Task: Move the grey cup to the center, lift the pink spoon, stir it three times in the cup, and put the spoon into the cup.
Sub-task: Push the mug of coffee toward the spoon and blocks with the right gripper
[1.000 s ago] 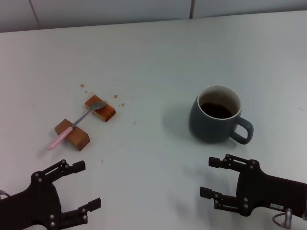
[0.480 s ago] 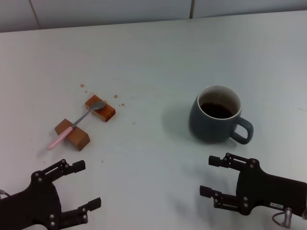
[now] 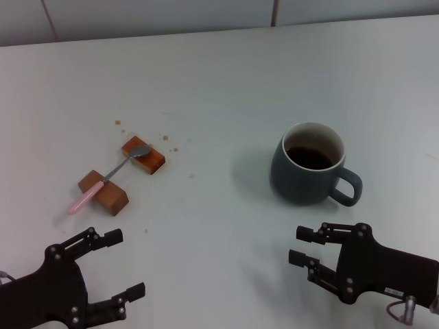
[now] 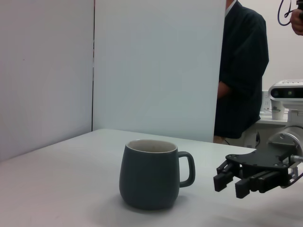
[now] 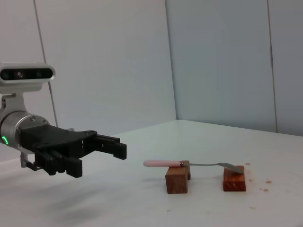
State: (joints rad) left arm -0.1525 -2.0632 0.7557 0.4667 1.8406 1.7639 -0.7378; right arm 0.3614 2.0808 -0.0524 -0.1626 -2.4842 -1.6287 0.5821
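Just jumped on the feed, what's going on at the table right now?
Nothing is being held yet. The grey cup, with dark liquid inside, stands on the white table toward the robot's right, handle facing the right gripper, which is open, near the cup and not touching it. The pink spoon lies bridged across two brown blocks on the robot's left, untouched. The left gripper is open too, at the near edge, short of the spoon.

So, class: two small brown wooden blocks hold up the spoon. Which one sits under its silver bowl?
The brown wooden block farther from the left gripper; the nearer block supports the pink-handled metal spoon at its handle.
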